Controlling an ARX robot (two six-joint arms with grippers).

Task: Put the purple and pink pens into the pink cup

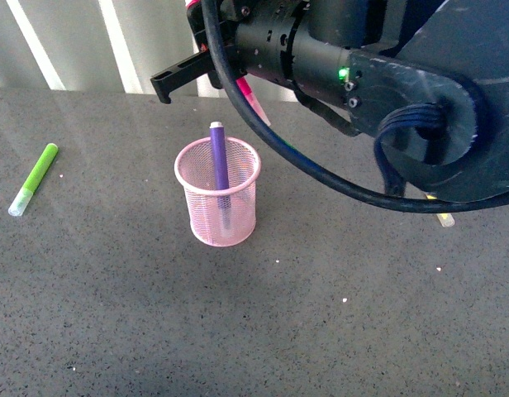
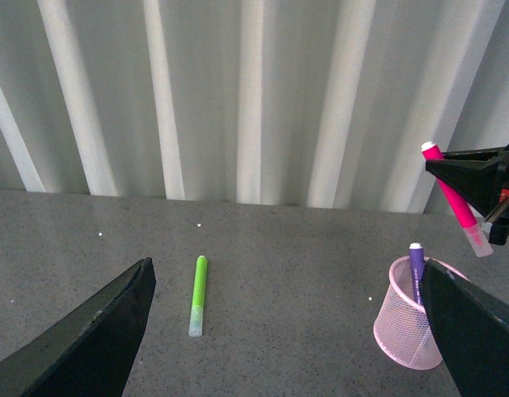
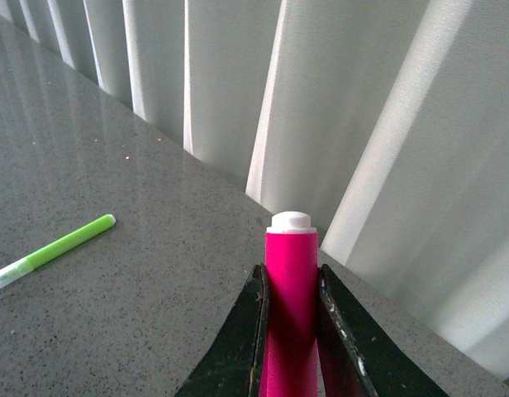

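The pink cup (image 1: 218, 194) stands upright on the grey table. The purple pen (image 1: 219, 161) stands in it, with its end above the rim. My right gripper (image 3: 292, 281) is shut on the pink pen (image 3: 292, 256), holding it tilted in the air above and behind the cup. The pen's lower end (image 1: 254, 101) shows below the gripper's black body. From the left wrist view the pink pen (image 2: 457, 198) hangs above the cup (image 2: 403, 331), clear of the rim. My left gripper (image 2: 287, 269) is open and empty, off to the cup's left.
A lime-green marker (image 1: 35, 178) lies flat on the table to the left. A yellow marker (image 1: 444, 219) peeks out from under my right arm (image 1: 420, 99) at the right. A white pleated curtain (image 2: 254, 99) backs the table.
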